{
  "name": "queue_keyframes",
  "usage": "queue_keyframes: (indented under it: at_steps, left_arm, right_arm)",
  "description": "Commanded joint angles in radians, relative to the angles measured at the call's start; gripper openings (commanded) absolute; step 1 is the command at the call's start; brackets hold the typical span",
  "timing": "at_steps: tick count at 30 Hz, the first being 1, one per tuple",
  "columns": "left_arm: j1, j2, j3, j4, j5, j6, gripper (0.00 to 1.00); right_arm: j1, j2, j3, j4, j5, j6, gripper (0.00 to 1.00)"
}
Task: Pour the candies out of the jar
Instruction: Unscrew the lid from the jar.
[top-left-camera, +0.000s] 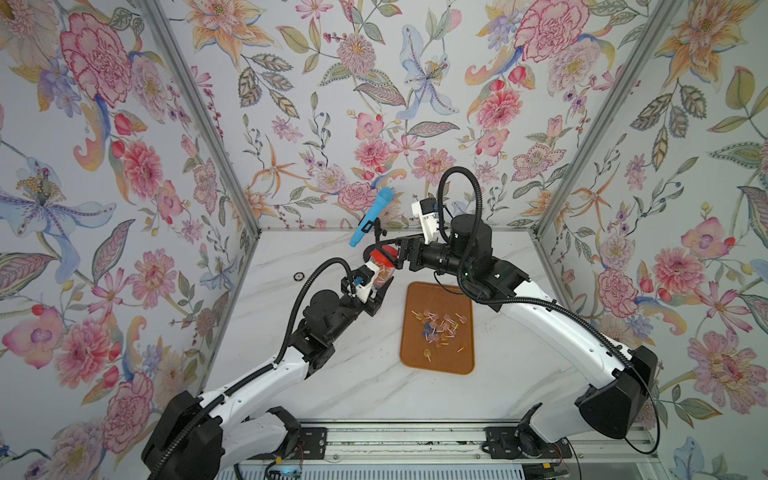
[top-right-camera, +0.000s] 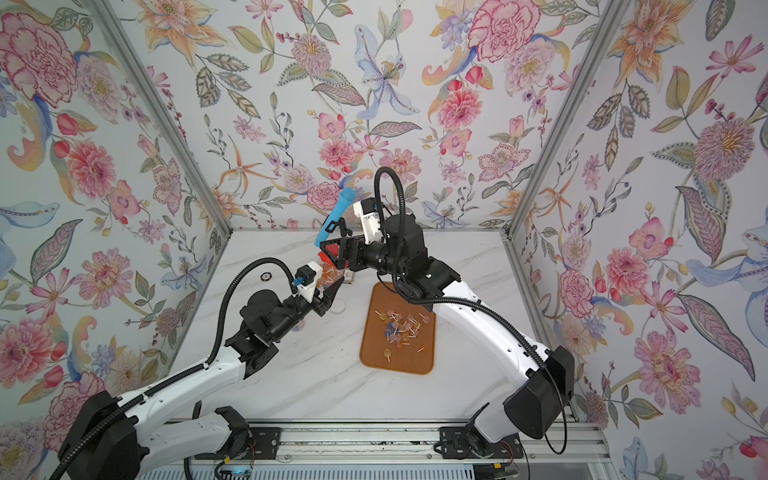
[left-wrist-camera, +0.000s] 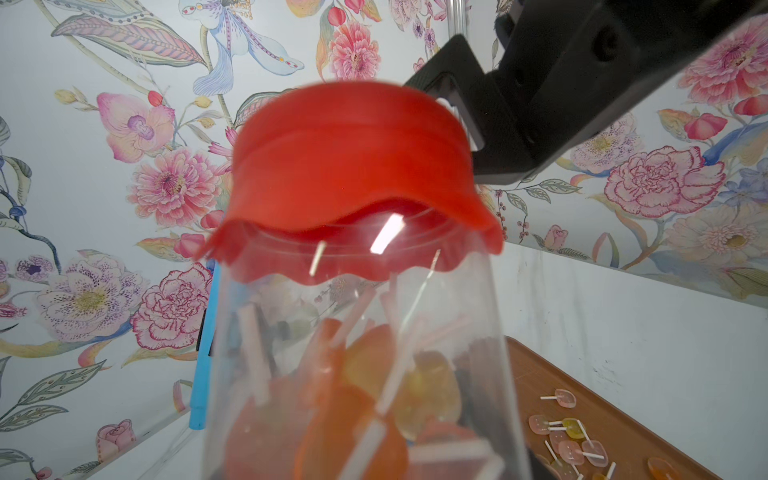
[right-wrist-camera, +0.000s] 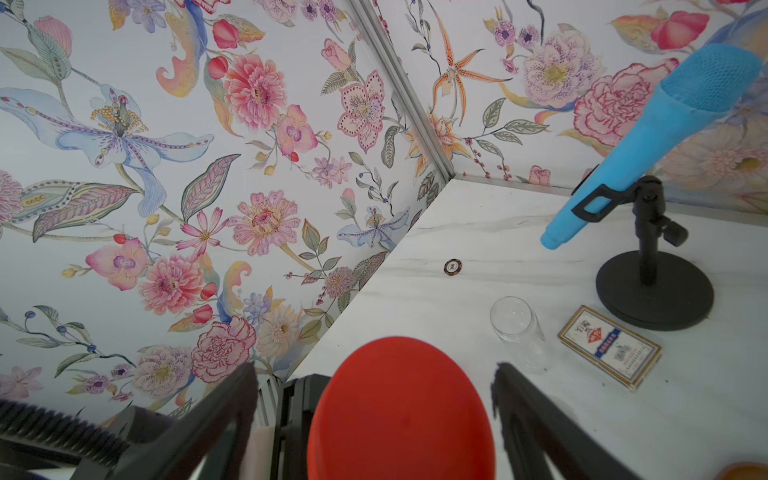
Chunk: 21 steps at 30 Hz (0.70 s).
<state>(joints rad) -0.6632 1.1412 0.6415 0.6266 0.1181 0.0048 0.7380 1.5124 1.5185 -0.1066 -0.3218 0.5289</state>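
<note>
Lid business at the jar: the left arm holds, the right straddles the cap.

The left gripper (top-left-camera: 379, 286) is pinched tight on the clear jar (left-wrist-camera: 353, 353), holding it up off the table just left of the tray's far end. In from the right comes the right gripper (right-wrist-camera: 374, 370), jaws spread, one either side of the red lid (left-wrist-camera: 353, 166) with a gap showing on each side, so it has no hold. The lid sits over the mouth, with candies (left-wrist-camera: 332, 399) packed beneath and loose candies (top-left-camera: 436, 328) scattered on the brown tray (top-left-camera: 453, 365). Pouring looks blocked until the lid is off. The call now is a square close on it and a clean lift, then a tip over the tray. The white marble table (top-left-camera: 332, 374) also carries a poker chip (right-wrist-camera: 452, 266), an empty glass (right-wrist-camera: 515, 328), a card box (right-wrist-camera: 609, 347) and a blue microphone (right-wrist-camera: 648, 145) on its black stand (right-wrist-camera: 654, 291). Floral walls (top-left-camera: 374, 104) close in on three sides.
</note>
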Motion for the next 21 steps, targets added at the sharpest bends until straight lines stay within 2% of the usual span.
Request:
queue_keyframes:
  at_steps: [1, 5, 10, 16, 21]
  left_arm:
    - [-0.015, -0.004, 0.020, 0.027, -0.050, 0.042, 0.00]
    - [-0.018, -0.014, 0.019, 0.020, -0.051, 0.050, 0.00]
    - [-0.019, -0.014, 0.021, 0.021, -0.053, 0.055, 0.00]
    - [-0.021, -0.007, 0.020, 0.027, -0.067, 0.058, 0.00]
    - [-0.021, -0.001, 0.033, 0.026, -0.100, 0.045, 0.00]
  right_arm:
    - [0.013, 0.042, 0.054, -0.044, 0.068, 0.003, 0.86]
    - [0.023, 0.057, 0.067, -0.075, 0.118, -0.011, 0.85]
    - [0.027, 0.066, 0.066, -0.075, 0.104, 0.011, 0.82]
    - [0.025, 0.072, 0.070, -0.073, 0.066, 0.020, 0.64]
    - [0.017, 0.064, 0.069, -0.073, 0.027, 0.026, 0.60]
